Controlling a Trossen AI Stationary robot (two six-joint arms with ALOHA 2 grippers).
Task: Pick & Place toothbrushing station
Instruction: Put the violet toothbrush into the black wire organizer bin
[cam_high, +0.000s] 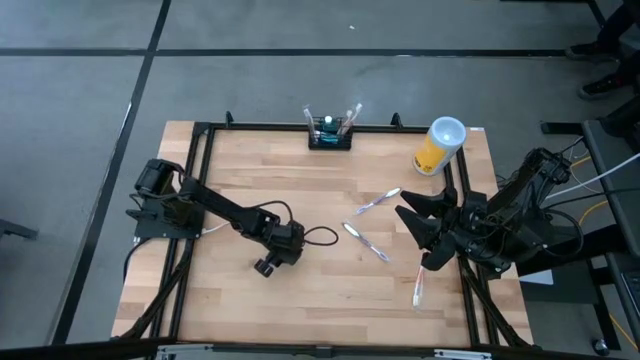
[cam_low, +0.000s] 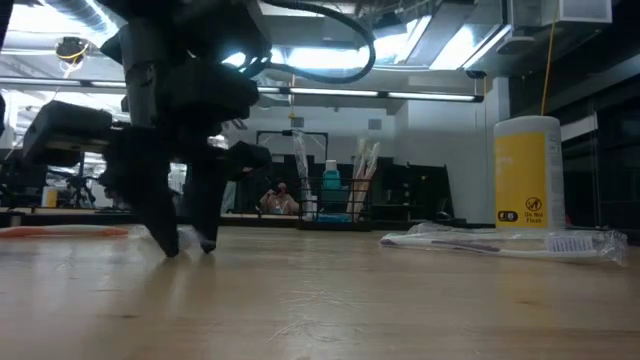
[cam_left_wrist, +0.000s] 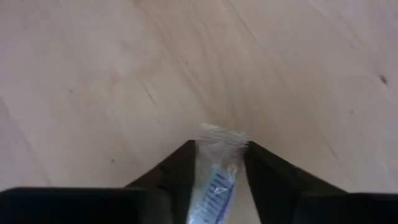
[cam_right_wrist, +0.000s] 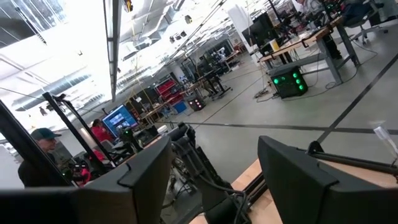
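Observation:
The toothbrushing station (cam_high: 330, 133), a small black rack with upright brushes and a teal tube in its slots, stands at the middle of the table's far edge and shows in the low view (cam_low: 335, 205) too. My left gripper (cam_high: 268, 266) is down at the wooden table left of centre, pointing steeply down, its fingertips (cam_low: 188, 248) at the tabletop. Between its open fingers (cam_left_wrist: 221, 146) lies a clear-wrapped toothbrush (cam_left_wrist: 214, 186), flat on the wood. My right gripper (cam_high: 425, 235) hangs open above the table's right side (cam_right_wrist: 214, 186), pointing about level, with nothing in it. My left gripper's fingers (cam_left_wrist: 180, 168) come from above and stand along both long edges of the wrapper, near its crimped end (cam_left_wrist: 222, 134). The wrapper fills the gap between them, and I cannot tell whether they touch it. The toothbrush lies flat on the table.
A yellow wipes canister with a white lid (cam_high: 440, 145) stands at the far right. Three more wrapped toothbrushes (cam_high: 375, 202) (cam_high: 365, 240) (cam_high: 418, 288) lie right of centre. A long orange thing (cam_low: 60, 232) lies at the low view's left. A black frame (cam_high: 200, 130) borders the table.

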